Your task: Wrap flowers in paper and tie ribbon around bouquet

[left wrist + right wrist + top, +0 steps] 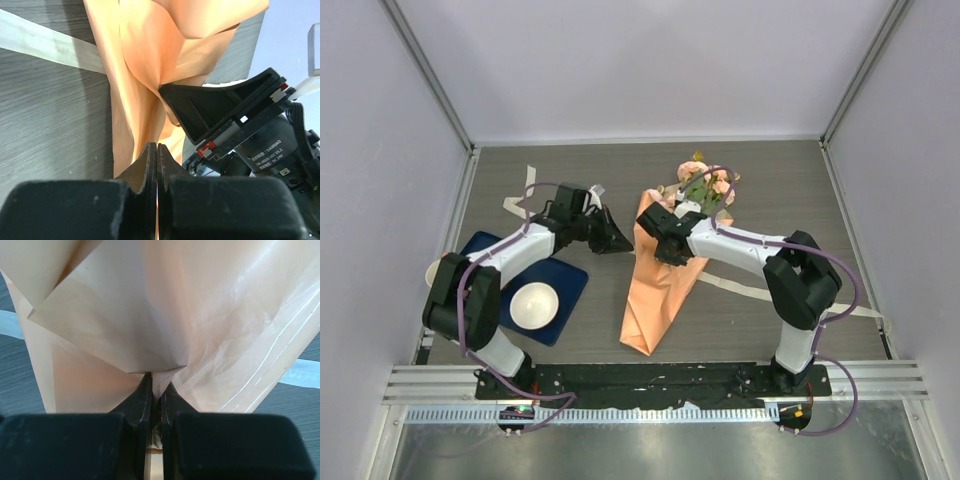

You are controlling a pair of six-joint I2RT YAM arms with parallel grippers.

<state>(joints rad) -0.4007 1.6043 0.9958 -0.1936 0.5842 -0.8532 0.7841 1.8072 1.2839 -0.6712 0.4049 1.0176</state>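
Pinching paper (pixel 200 315), right jaws, left jaws closed

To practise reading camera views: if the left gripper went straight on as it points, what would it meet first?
Most likely the paper, folded just beyond the shut tips of the left gripper; depth is unclear, but nothing shows between.

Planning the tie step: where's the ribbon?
Top view: the ribbon lies across the table under the paper, one end left of the left gripper, the other trailing right past the right arm.
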